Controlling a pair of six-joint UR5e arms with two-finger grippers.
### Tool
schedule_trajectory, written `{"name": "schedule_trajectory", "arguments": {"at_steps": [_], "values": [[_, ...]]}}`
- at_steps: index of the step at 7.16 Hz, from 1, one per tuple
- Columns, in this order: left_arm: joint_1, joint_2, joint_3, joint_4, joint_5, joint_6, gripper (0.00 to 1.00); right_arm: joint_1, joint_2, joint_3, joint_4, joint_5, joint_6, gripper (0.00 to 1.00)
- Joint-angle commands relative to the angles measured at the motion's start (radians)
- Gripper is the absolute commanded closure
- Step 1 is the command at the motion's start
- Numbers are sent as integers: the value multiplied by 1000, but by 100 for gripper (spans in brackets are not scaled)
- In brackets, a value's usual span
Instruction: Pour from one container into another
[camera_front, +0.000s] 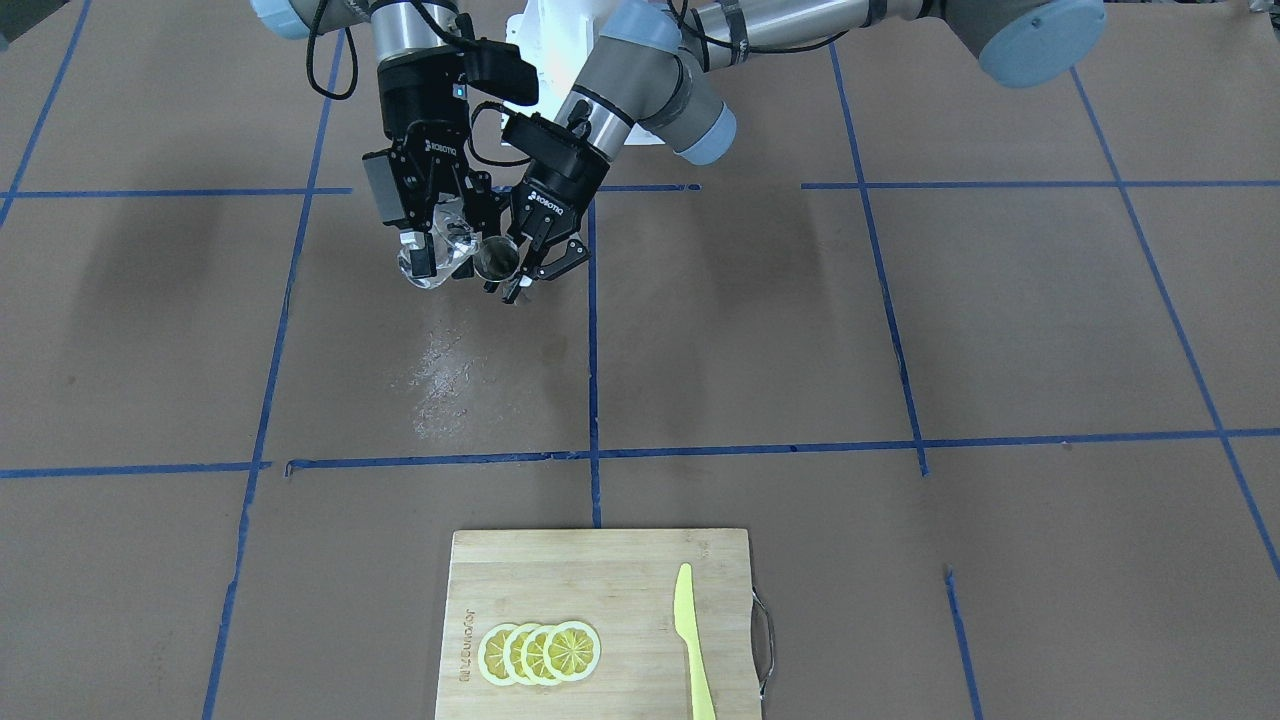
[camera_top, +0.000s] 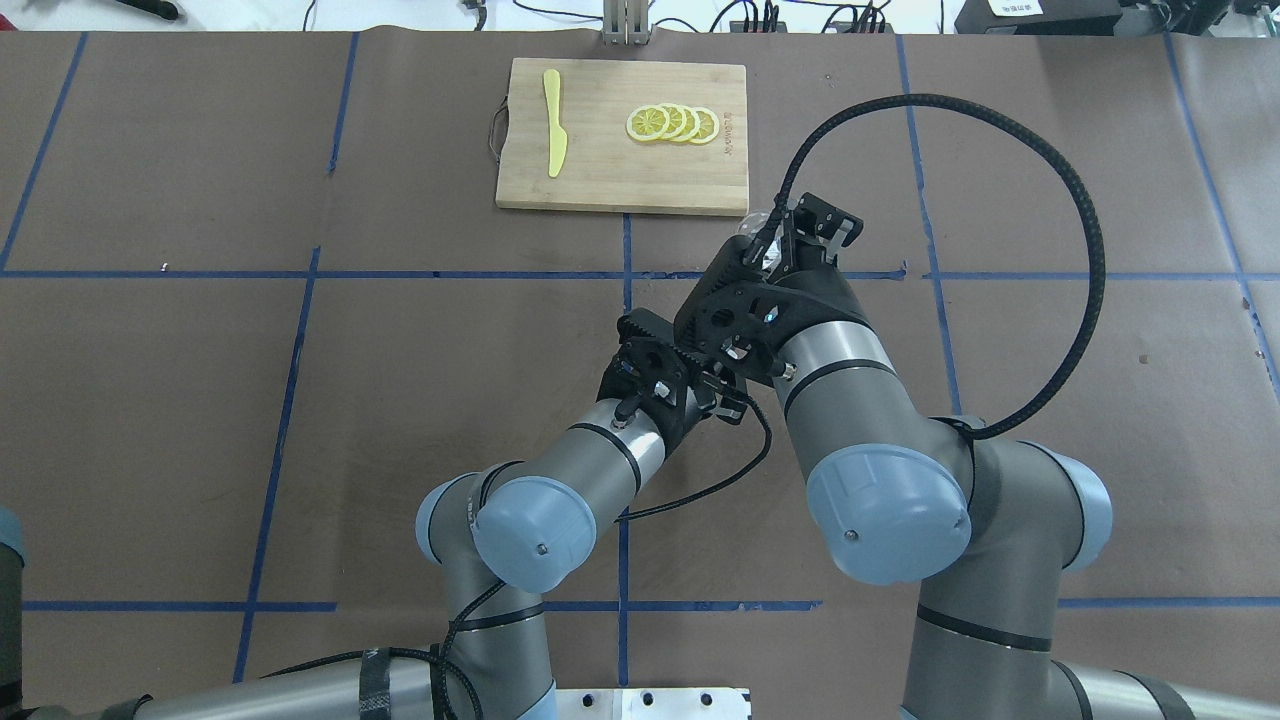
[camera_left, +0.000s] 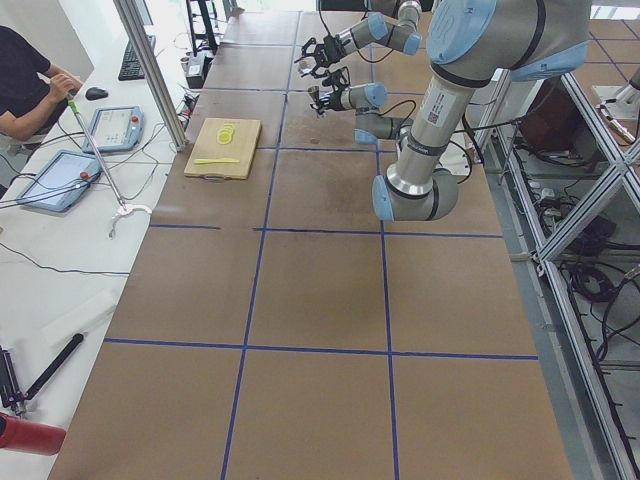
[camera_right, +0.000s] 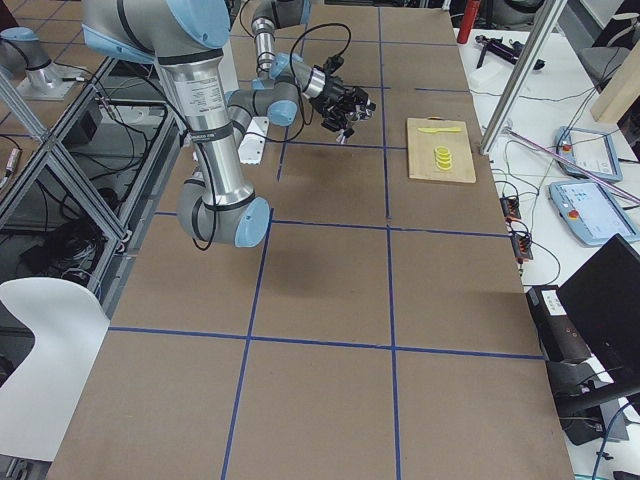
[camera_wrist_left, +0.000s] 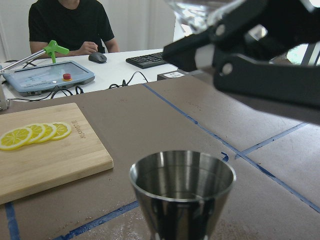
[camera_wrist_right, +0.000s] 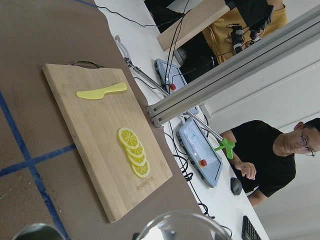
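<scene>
Hanging above wet patch (camera_front: 440, 370), right end effector (camera_front: 438, 245) grips glass cup (camera_front: 428, 270), left end effector (camera_front: 520, 268) grips jigger (camera_front: 496, 258); cutting board (camera_front: 620, 590) well apart.

White lettering "ROBOTIQ" stands on the black body of the right gripper (camera_front: 437, 256) and again on that of the left gripper (camera_front: 516, 268), while the mark engraved along one edge of the bamboo cutting board (camera_front: 625, 585) is too small to be read.
</scene>
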Motion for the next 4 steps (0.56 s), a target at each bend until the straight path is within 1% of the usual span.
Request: {"name": "schedule_trajectory", "arguments": {"at_steps": [1,2,4], "values": [[-2,-1,0,-2,-6,0,100,-14,3,-2,-8,-32,-74,100],[0,1,0,-2,-6,0,100,-27,3,-2,-9,-61,-102,100],[-2,1,0,-2,-5,0,100,-31,3,-4,-9,-74,-114,100]]}}
